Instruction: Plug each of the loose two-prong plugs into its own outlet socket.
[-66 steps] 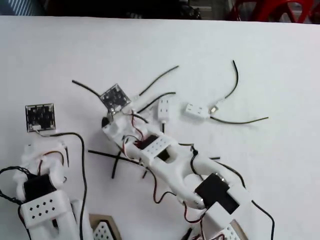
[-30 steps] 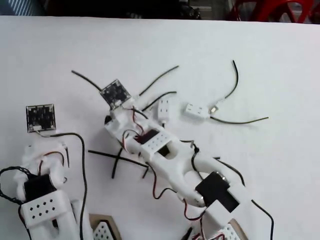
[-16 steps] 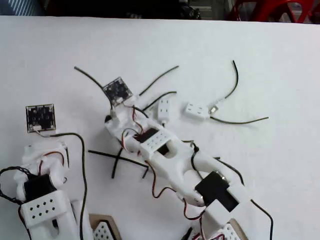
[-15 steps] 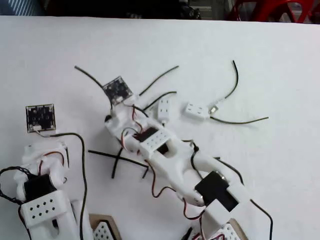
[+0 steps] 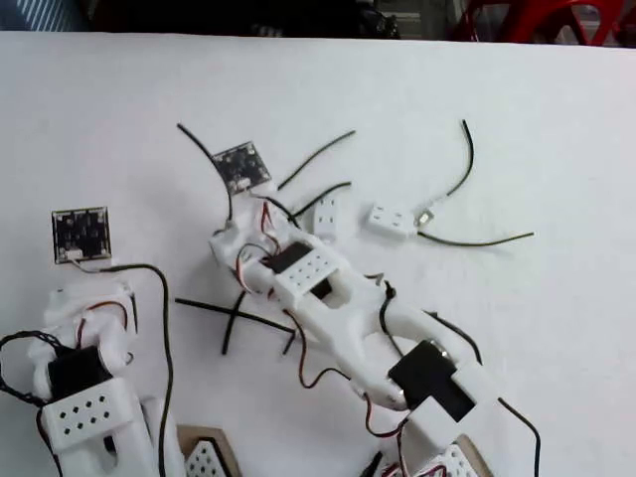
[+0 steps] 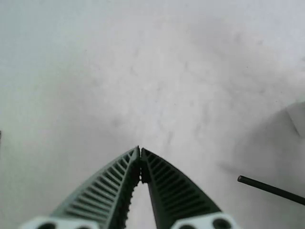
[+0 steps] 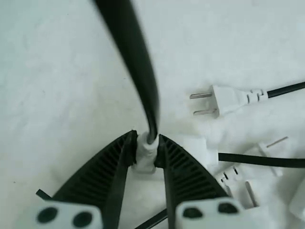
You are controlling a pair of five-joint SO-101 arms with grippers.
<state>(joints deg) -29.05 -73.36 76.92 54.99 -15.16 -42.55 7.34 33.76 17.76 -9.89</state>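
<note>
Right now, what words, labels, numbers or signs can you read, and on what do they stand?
Nothing can be read.
Dark square board by the sockets: fine marks, too small to read.
Held plug, loose plug, outlet sockets: no print visible.

Robotics lab or hobby workbench, by the look. White table [image 5: 556, 328] as the work surface. Two white printed arms [image 5: 348, 318] with exposed red and black servo wires. Small square circuit boards [image 5: 79, 232] at the wrists. Short cut cords [image 5: 467, 159], a plug [image 7: 228, 98] and sockets [image 5: 390, 220] lie scattered. Red frame [image 5: 537, 20] in the dark room behind.
</note>
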